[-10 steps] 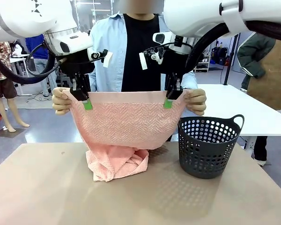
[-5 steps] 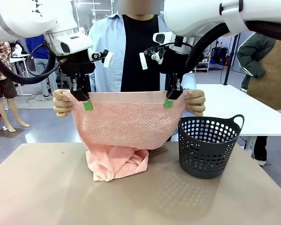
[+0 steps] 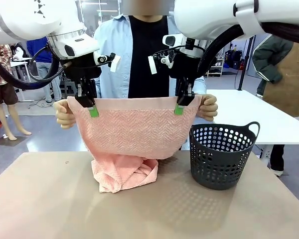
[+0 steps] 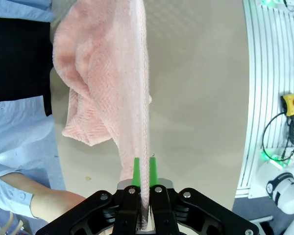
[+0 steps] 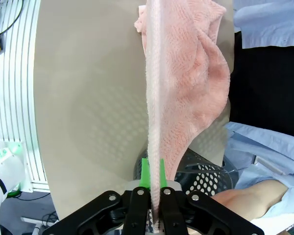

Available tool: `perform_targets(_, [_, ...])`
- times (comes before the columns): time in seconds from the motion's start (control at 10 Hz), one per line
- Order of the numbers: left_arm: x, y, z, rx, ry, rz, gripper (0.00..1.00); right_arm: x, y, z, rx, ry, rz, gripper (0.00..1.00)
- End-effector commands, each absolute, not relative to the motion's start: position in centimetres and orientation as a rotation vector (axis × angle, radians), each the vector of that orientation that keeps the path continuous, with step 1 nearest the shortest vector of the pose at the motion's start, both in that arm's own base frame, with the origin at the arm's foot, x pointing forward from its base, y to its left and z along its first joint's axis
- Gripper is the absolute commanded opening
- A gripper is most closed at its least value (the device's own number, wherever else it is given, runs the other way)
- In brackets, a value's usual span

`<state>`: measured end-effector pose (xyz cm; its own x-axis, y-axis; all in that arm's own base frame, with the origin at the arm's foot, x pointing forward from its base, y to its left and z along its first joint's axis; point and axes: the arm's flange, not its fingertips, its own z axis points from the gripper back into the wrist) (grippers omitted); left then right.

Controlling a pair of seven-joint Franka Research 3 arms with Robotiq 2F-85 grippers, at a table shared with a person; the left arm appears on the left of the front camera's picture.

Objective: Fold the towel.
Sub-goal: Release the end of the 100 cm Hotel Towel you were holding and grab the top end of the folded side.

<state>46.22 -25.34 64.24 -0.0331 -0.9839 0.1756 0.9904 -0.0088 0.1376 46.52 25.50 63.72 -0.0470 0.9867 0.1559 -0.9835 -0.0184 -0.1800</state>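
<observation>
soft pink herringbone terry towel [image 3: 132,130] hangs draped, lower end bunched.

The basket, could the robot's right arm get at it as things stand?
Probably not yet: the right gripper is shut on the top edge of the towel. The basket stands lower down to its right, the person's hand between.

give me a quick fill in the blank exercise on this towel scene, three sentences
1. The left pincer and the right pincer are both shut on the towel's ____ edge.
2. The towel's lower end lies bunched on the ____.
3. The grey basket stands to the robot's ____ of the towel.
Missing words: top; table; right.
</observation>
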Motion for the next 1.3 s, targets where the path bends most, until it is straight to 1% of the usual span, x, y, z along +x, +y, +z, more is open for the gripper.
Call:
perform_targets(0.0, [46.21, -25.26, 64.32, -0.032, -0.249, -1.584, 0.00, 46.53, 25.47, 63.74, -0.014, -0.268, 1.595, 0.00])
perform_targets(1.2, [46.21, -25.26, 64.32, -0.032, -0.249, -1.584, 0.00, 46.53, 25.47, 63.74, -0.014, -0.268, 1.595, 0.00])
